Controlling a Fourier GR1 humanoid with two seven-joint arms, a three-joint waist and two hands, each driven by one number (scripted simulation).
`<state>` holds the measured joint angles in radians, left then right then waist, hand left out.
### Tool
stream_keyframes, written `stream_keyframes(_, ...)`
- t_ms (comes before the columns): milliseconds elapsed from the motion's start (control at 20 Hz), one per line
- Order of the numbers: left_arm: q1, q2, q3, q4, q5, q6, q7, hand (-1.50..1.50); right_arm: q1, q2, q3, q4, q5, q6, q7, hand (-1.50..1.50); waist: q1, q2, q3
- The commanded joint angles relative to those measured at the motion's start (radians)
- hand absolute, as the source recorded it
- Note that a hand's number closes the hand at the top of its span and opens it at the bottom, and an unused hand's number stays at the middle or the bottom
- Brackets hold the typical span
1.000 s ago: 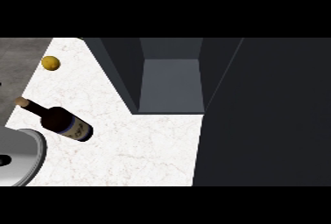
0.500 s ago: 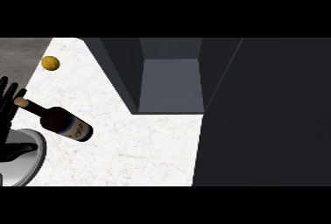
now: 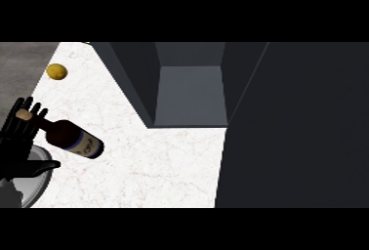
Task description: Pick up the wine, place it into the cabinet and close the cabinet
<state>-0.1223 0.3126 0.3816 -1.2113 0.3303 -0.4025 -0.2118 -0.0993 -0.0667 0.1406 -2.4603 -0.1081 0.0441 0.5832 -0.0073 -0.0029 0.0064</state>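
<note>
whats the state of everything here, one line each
wine: standing on the counter, near the left hand, not lifted
left hand: open, fingers straight, beside the bottle's neck
cabinet: open, nothing showing inside
door: swung open
yellow ball: resting on the counter, apart from the rest
pot: on the counter, partly under the hand

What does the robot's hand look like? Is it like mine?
A bit like yours! Only the robot's left hand shows, at the left edge of the head view. It is all black, with long thin fingers and a thumb sticking out sideways. A small bit of grey forearm peeks in below it. No cables, markings or sleeves can be seen. The right hand is out of view.
</note>
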Motion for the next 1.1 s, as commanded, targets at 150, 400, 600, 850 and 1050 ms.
stream_keyframes(150, -0.097, 0.044, 0.019, 0.329, -0.059, -0.076, -0.179, -1.50, 0.034, -0.011, -0.037, -0.086, -0.075, 0.021, 0.012, -1.50, -0.006, 0.005, -0.007)
stream_keyframes(400, -0.064, -0.002, -0.001, 0.413, -0.122, -0.085, -0.297, -1.50, 0.027, 0.006, -0.018, -0.039, -0.052, 0.027, -0.020, -1.50, -0.011, 0.008, -0.008)
stream_keyframes(600, -0.107, 0.034, -0.003, 0.522, -0.139, -0.131, -0.337, -1.50, -0.033, -0.006, -0.076, 0.007, -0.075, 0.033, -0.032, -1.50, 0.000, 0.006, -0.007)
stream_keyframes(850, -0.188, 0.033, -0.003, 0.736, -0.192, -0.143, -0.487, -1.50, 0.071, 0.010, -0.040, -0.006, -0.058, 0.062, -0.097, -1.50, -0.010, 0.008, -0.008)
stream_keyframes(1050, -0.249, 0.065, 0.025, 0.844, -0.156, -0.219, -0.477, -1.50, 0.042, -0.003, -0.026, -0.072, -0.066, 0.040, -0.003, -1.50, -0.019, 0.010, -0.009)
